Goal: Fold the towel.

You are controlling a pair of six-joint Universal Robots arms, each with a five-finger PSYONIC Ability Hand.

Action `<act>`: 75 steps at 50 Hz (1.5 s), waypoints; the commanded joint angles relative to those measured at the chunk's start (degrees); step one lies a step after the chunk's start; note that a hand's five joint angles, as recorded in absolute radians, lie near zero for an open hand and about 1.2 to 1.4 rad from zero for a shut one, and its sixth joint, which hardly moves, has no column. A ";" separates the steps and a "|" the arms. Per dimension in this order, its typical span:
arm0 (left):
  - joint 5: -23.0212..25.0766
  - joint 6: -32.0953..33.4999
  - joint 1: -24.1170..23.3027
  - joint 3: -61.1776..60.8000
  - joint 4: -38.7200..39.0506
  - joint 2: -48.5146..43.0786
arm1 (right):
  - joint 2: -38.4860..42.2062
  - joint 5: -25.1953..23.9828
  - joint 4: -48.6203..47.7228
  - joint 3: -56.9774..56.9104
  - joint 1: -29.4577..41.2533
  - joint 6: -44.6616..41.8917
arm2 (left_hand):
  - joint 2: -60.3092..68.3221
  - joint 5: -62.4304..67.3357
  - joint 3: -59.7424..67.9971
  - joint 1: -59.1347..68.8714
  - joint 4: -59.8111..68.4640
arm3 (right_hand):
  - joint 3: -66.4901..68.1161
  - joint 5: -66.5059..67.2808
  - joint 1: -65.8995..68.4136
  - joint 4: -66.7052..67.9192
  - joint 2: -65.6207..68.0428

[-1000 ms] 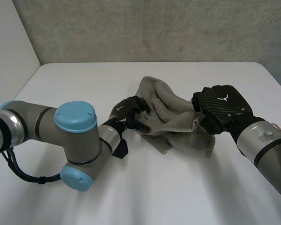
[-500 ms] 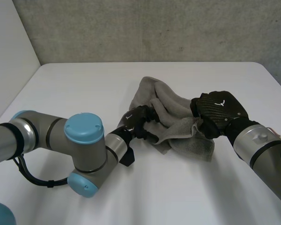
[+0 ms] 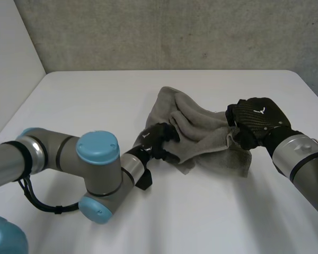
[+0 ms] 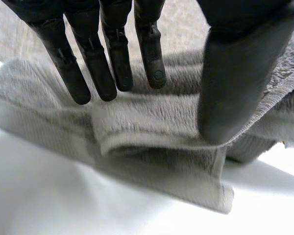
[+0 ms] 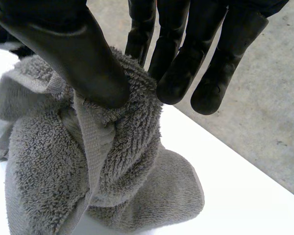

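**Two robot hands work on a crumpled grey towel**

A grey towel (image 3: 201, 140) lies bunched on a white tabletop (image 3: 85, 106), a little toward 3 o'clock from its centre. The left hand (image 3: 158, 138) is at the towel's 8 o'clock edge. Its straight fingers lie over a fold and its thumb stands well apart from them, not pinching the cloth. The right hand (image 3: 257, 121) is at the towel's 3 o'clock side, squeezing a thick bunch of cloth between thumb and fingers. The cloth hangs from that pinch down to the tabletop. A grey wall (image 3: 175, 32) stands at 12 o'clock.
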 commanded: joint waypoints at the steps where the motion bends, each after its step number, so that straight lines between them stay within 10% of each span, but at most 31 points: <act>1: 0.59 -0.13 2.12 -1.41 -0.04 6.68 | 0.29 0.15 -1.66 -0.03 -1.74 0.02 | -1.60 -0.70 -1.67 -1.39 -1.55 | 4.73 5.22 6.90 3.40 7.72; 14: 13.43 -0.30 1.86 -2.47 -0.22 6.97 | 0.99 2.70 -4.57 -0.12 -3.94 1.25 | -2.44 -1.55 -2.51 -2.23 -2.39 | 4.73 5.22 6.90 3.40 7.72; 48: 2.62 9.54 -0.16 11.07 -1.01 -7.63 | 1.34 2.70 -4.30 0.50 -2.98 1.34 | -0.76 0.14 -0.83 -0.55 -0.71 | 4.73 5.22 6.90 3.40 7.72; 60: 1.31 9.10 0.01 15.02 -3.12 -8.25 | 1.61 2.97 -4.13 0.06 -2.89 1.34 | 43.88 44.78 43.82 44.09 43.94 | 4.73 5.22 6.90 3.40 7.72; 75: 0.51 9.01 2.56 13.97 -8.22 1.33 | -4.19 2.00 -1.76 -3.88 -2.45 3.61 | 43.96 44.86 43.90 44.17 44.01 | 4.73 5.22 6.90 3.40 7.72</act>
